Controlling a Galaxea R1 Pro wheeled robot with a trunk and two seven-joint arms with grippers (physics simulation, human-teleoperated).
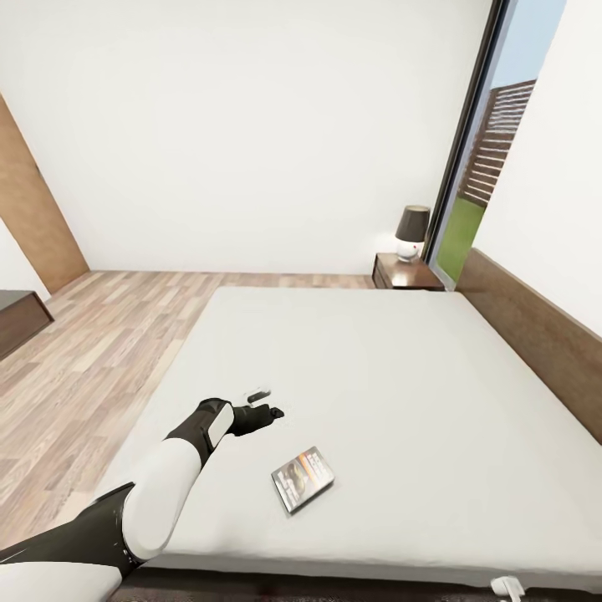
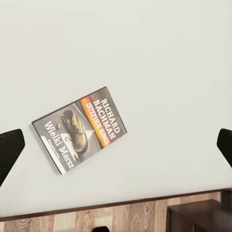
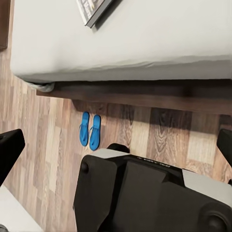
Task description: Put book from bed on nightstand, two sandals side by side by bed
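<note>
The book lies flat on the bed near the side edge closest to me, bare mattress open all round. Its dark cover has an orange band and white "Richard Bachman" lettering. My left hand, fingers spread apart, hovers just left of it. My right hand's fingers stand apart above the two sandals, side by side on the floor beside the bed.
</note>
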